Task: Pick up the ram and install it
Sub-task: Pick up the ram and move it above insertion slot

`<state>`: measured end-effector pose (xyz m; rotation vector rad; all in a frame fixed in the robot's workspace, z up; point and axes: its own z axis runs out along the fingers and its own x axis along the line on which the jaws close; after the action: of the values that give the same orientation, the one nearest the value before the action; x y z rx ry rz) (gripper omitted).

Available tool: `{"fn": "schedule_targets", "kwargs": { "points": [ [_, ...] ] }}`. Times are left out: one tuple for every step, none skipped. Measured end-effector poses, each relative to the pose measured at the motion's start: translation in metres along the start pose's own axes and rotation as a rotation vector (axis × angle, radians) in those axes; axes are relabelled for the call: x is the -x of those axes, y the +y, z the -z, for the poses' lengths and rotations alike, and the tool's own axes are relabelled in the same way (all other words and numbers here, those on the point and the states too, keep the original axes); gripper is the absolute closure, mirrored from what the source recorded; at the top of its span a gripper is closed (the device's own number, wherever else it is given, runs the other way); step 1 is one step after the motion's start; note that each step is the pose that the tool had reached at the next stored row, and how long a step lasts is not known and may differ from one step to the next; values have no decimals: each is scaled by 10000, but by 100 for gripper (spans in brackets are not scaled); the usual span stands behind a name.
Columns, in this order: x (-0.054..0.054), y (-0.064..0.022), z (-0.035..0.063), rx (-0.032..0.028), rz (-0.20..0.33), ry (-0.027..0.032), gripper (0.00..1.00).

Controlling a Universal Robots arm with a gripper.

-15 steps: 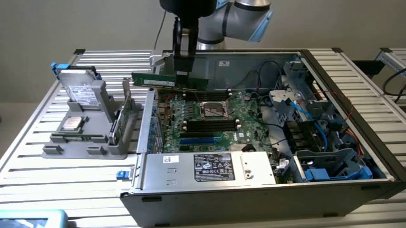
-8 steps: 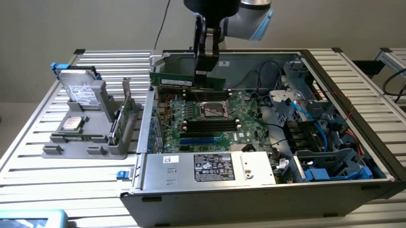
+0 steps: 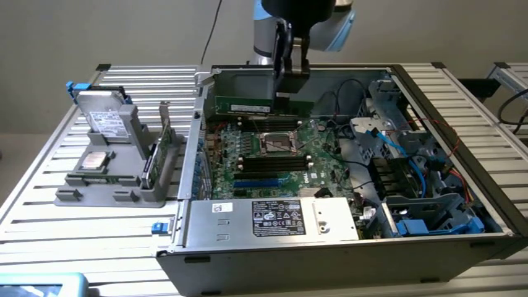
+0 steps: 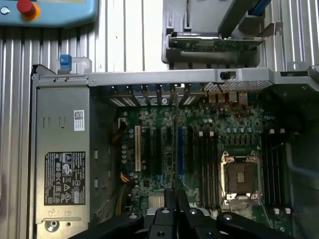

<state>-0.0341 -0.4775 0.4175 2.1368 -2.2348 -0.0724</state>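
Note:
My gripper (image 3: pixel 286 91) hangs over the open computer case, shut on the ram (image 3: pixel 246 104). The ram is a narrow green stick with dark chips and a pale label, and it reaches from the fingers toward the exterior view's left, above the motherboard (image 3: pixel 318 162). In the wrist view the ram (image 4: pixel 174 139) shows edge-on as a thin line running out from between the black fingers (image 4: pixel 167 199). It lies over the board beside a blue slot (image 4: pixel 180 149). The black memory slots (image 3: pixel 272 162) lie below, near the CPU socket (image 3: pixel 279 143).
A grey power supply (image 3: pixel 272 216) fills the case's near side; cables and drive cages (image 3: pixel 412 185) crowd the exterior view's right. On the slatted table, a grey fixture (image 3: pixel 111 179) holds a hard drive and a green expansion card (image 3: pixel 157 154). A blue pendant (image 4: pixel 45 12) lies beside the case.

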Motion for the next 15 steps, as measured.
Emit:
{"fn": "schedule_targets", "kwargs": {
  "points": [
    [1,-20,0,-92,4,-4,87],
    [3,-44,0,-160,8,-7,87],
    [7,-74,0,-193,11,-4,87],
    [15,-101,-4,-207,14,-2,87],
    [30,-124,-11,-218,21,3,87],
    [49,-143,-17,-230,29,9,87],
    [66,-156,-20,-248,37,16,87],
    [82,-167,-20,-271,45,25,87],
    [99,-179,-21,-301,54,33,87],
    [117,-189,-22,-331,61,39,87],
    [148,-202,-24,-375,61,42,87],
    [188,-214,-25,-399,62,46,87],
    [231,-225,-30,-410,62,44,87],
    [273,-237,-36,-414,64,43,87],
    [319,-249,-43,-420,63,42,87]
  ]
}}
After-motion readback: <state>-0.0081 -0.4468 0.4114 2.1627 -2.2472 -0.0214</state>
